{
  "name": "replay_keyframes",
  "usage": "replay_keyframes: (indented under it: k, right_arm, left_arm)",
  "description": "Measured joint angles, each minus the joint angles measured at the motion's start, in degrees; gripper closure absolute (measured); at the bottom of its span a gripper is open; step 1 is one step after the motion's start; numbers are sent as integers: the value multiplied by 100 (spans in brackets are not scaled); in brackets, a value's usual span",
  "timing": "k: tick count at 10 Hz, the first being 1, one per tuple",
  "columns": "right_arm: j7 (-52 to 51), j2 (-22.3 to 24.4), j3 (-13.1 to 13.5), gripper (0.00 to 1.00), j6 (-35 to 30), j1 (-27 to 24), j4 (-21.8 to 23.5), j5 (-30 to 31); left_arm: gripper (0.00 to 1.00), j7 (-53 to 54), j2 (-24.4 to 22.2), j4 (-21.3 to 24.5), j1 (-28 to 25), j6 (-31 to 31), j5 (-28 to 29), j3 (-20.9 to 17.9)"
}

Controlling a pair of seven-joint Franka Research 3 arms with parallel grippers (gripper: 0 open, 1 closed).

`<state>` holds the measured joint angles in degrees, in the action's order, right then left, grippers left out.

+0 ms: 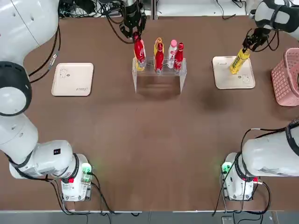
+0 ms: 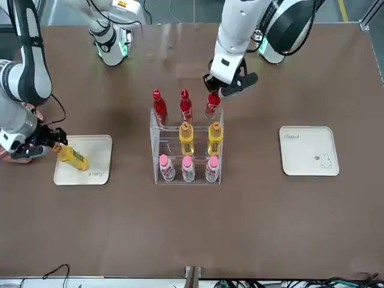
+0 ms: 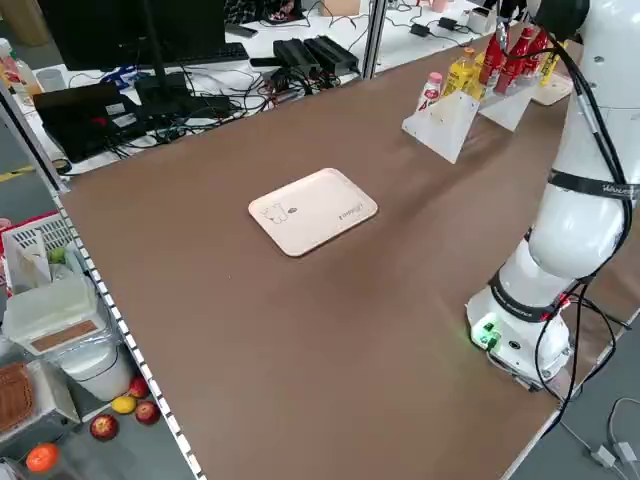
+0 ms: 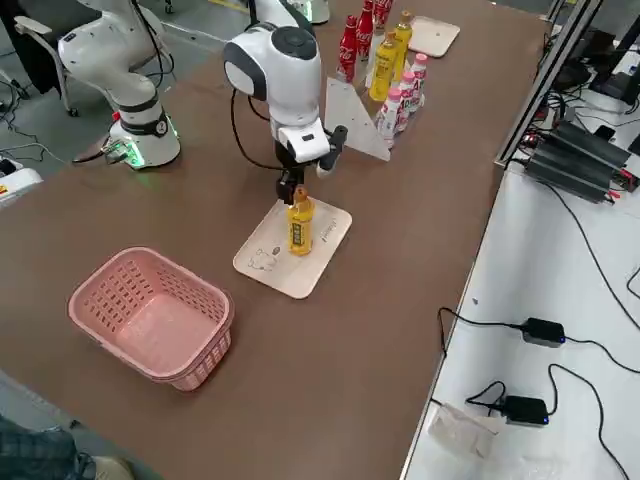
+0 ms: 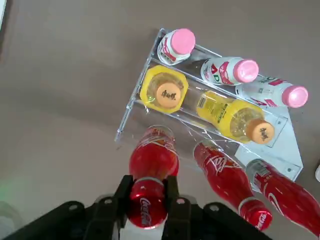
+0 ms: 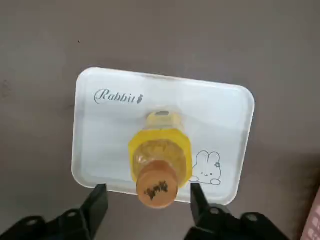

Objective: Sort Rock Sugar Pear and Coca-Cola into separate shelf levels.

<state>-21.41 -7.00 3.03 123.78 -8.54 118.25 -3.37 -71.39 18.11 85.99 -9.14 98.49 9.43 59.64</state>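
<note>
Rack (image 2: 155, 147) between trays (image 2: 309, 151), basket (image 4: 150, 315) nearby

Layout relative to the rack (image 2: 171, 148) on the table (image 1: 140, 154), left and right as the robot's. Within the rack: Coca-Cola (image 2: 186, 108), robot-side row; Rock Sugar Pear (image 2: 186, 141), middle row; other bottles (image 2: 188, 170), far row. Left of it: a tray (image 1: 72, 79). Right: a second tray (image 1: 222, 74) bearing one Rock Sugar Pear bottle (image 1: 239, 61); farther right, the basket (image 1: 286, 77).
</note>
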Motion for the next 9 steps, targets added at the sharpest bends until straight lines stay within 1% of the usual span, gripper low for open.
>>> replay_keyframes:
  k: [3, 4, 5, 6, 7, 9]
  right_arm:
    - [0, -27, 0, 26, 152, 0, -13, -67]
    - [0, -69, 0, 35, 188, 0, -13, -70]
    - [0, -109, 1, 53, 213, 0, -14, -70]
    - [1, -120, 3, 63, 219, -1, -18, -71]
    - [1, -121, 6, 66, 219, 0, -24, -75]
    - [0, -121, 2, 66, 215, 0, -32, -81]
  left_arm:
    - [68, 0, 81, -2, -7, -10, 208, -23]
    - [68, -17, 156, -2, 9, -10, 309, -23]
    - [68, -90, 242, 11, 64, -13, 435, -21]
    - [68, -219, 313, 33, 164, -20, 545, -19]
    - [68, -327, 367, 58, 236, -20, 622, -18]
    - [68, -361, 409, 65, 252, -20, 646, -21]
